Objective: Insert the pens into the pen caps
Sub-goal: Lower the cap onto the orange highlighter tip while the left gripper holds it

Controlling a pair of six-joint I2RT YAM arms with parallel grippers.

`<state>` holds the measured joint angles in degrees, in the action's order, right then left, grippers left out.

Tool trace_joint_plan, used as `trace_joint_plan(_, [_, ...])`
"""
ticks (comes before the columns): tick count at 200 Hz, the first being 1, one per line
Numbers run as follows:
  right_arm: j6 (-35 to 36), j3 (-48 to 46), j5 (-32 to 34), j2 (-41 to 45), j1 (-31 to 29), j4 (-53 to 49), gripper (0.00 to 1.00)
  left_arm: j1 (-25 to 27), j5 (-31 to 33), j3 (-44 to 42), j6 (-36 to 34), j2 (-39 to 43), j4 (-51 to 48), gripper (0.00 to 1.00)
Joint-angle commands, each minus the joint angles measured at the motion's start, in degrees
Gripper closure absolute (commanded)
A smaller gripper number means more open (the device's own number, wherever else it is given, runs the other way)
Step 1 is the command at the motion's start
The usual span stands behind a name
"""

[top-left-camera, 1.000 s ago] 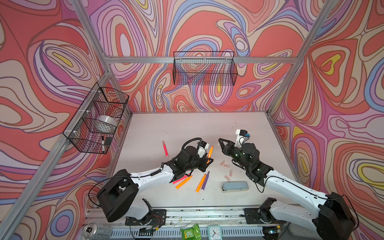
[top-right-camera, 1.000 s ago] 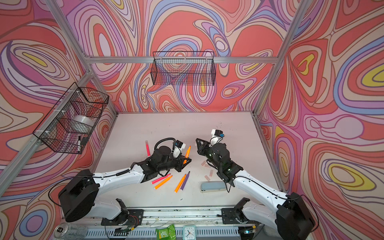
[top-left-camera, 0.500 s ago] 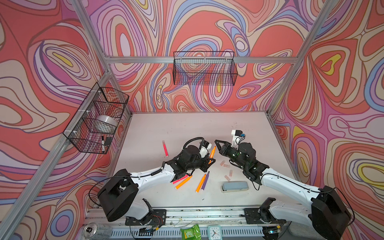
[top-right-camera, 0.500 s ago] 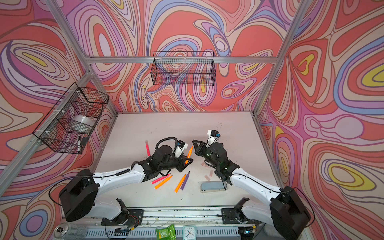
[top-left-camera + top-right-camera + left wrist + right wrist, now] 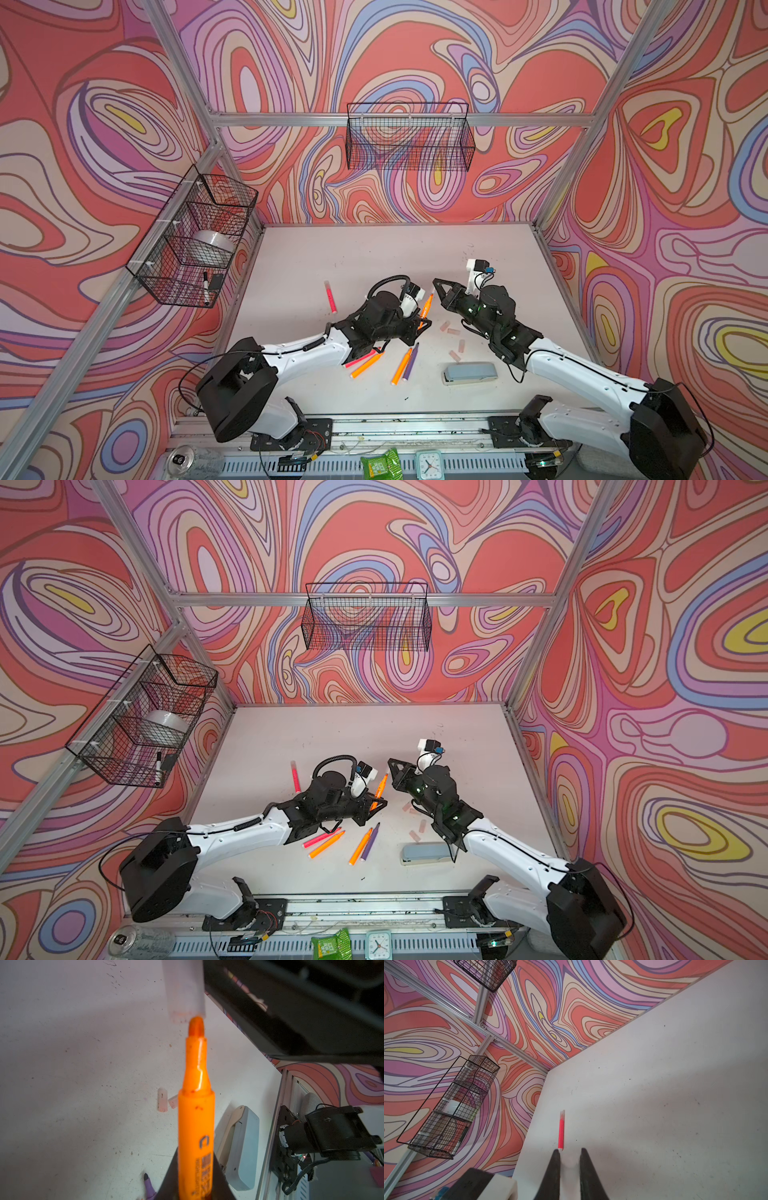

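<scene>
While my left pincer clenches the orange pen near the middle of the bench, tip aimed far and slightly right, my right pincer grips a pale cap whose mouth sits right at that tip, not quite centred on it in the left wrist view. I judge this the mating step: next I must line the two axes up and push tip into cap until it seats, without crushing the felt.
</scene>
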<state>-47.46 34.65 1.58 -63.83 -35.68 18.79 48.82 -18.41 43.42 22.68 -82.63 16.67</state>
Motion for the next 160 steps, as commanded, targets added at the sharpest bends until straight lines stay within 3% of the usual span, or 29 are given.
trace_joint_plan(1, [1.1, 1.4, 1.1, 1.5, 0.1, -0.9, 1.00, 0.2, -0.5, 1.6, -0.8, -0.8, -0.3, 1.00])
trace_joint_plan(160, [-0.2, 0.2, -6.4, -2.8, 0.2, 3.8, 1.00, 0.1, 3.3, 0.4, -0.1, 0.5, 0.0, 1.00])
